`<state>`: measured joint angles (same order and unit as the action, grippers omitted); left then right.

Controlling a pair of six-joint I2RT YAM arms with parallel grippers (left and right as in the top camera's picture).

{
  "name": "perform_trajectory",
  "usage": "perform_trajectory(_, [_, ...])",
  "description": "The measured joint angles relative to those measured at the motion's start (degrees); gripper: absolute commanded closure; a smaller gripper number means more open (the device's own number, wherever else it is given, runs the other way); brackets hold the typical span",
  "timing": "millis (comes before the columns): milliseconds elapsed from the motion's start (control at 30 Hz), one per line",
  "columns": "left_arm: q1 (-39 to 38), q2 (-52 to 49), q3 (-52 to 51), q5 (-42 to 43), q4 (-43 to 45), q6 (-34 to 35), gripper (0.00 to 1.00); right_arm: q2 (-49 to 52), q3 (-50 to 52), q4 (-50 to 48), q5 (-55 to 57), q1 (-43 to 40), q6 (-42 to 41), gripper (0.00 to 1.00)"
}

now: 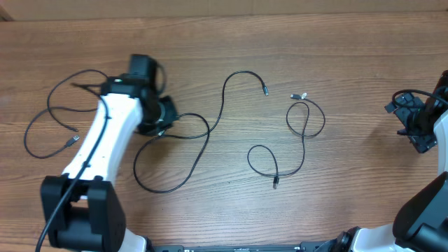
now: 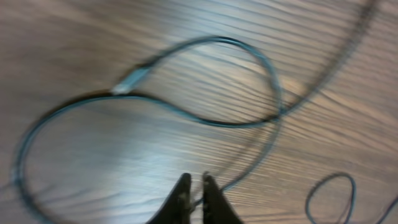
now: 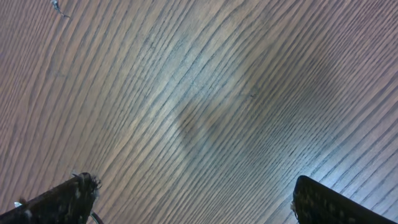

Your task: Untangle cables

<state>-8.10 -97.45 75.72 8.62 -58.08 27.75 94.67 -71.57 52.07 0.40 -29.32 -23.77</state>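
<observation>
- The left gripper is above the long middle cable, left of centre on the wooden table.
- The right gripper is spread wide, grasping nothing, near the right edge.
- A second looped cable lies far left.
- A third curled cable lies right of centre, apart from the middle one.

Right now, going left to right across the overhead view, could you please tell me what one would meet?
Far-left cable → left gripper → long middle cable → small looped cable → right gripper.
</observation>
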Motion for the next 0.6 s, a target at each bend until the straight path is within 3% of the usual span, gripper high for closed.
perform_trajectory(67, [-3.17, -0.66, 0.0, 0.39, 1.57, -1.25, 0.7, 0.0, 0.0, 0.0, -0.02, 0.02, 0.02, 0.0])
perform_trajectory(267, [-11.21, -4.04, 0.0, -0.55, 4.98, -3.19, 0.61, 0.0, 0.0, 0.0, 0.0, 0.02, 0.04, 0.0])
perform_trajectory(600, [-15.91, -14.93, 0.0, -2.19, 8.94, -4.0, 0.57, 0.0, 0.0, 0.02, 0.0, 0.02, 0.0, 0.0])
